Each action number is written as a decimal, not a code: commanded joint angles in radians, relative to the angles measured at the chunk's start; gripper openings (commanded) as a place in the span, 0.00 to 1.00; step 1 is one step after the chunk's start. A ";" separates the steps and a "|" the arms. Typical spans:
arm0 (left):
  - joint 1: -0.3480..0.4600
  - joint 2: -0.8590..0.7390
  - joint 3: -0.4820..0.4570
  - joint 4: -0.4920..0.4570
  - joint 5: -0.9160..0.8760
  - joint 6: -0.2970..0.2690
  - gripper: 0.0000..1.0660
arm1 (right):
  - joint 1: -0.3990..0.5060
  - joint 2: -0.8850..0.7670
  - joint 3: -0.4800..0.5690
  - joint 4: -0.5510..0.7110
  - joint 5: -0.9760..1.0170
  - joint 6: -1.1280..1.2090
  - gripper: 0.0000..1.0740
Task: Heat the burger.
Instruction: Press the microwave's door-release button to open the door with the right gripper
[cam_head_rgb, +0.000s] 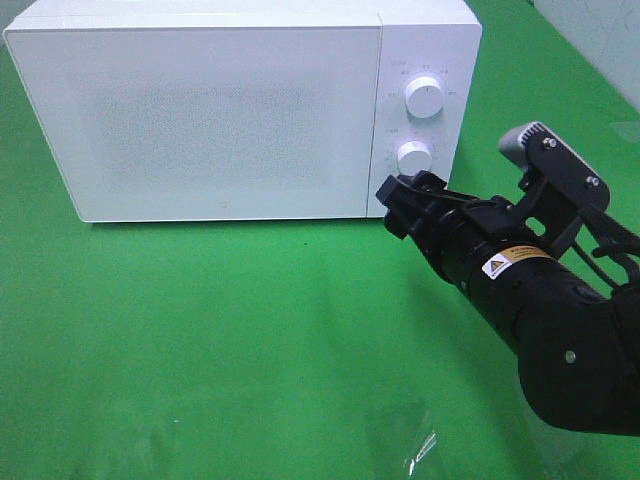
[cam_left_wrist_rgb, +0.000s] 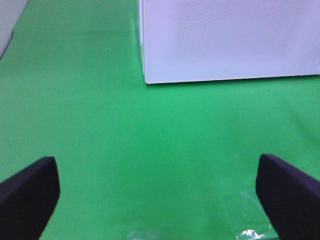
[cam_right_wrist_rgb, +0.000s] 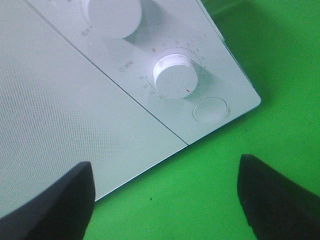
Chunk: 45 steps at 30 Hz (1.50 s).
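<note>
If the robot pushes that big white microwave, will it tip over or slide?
Probably neither. The microwave is wide, low and sits flat, so tipping seems unlikely. It looks heavy, and the green surface under it may resist sliding.

Black right gripper (cam_head_rgb: 398, 203), black arm (cam_head_rgb: 545, 310), yellow-white warning label (cam_head_rgb: 505, 262), grey camera (cam_head_rgb: 524, 140) (black bracket (cam_head_rgb: 570, 185))

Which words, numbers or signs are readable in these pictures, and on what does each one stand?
"0", in red: on the microwave panel, at the scale around the lower dial.
Other scale numbers and the small labels on that panel: too blurred to read.
Warning triangle: on the sticker on the right arm; its print is too small to read.
</note>
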 joint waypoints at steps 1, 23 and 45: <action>0.001 -0.017 0.000 -0.008 -0.008 -0.002 0.94 | 0.002 -0.001 -0.010 -0.003 0.023 0.151 0.65; 0.001 -0.017 0.000 -0.008 -0.008 -0.002 0.94 | -0.004 -0.001 -0.010 -0.011 0.101 0.705 0.00; 0.001 -0.017 0.000 -0.008 -0.008 -0.002 0.94 | -0.245 0.103 -0.109 -0.330 0.212 0.957 0.00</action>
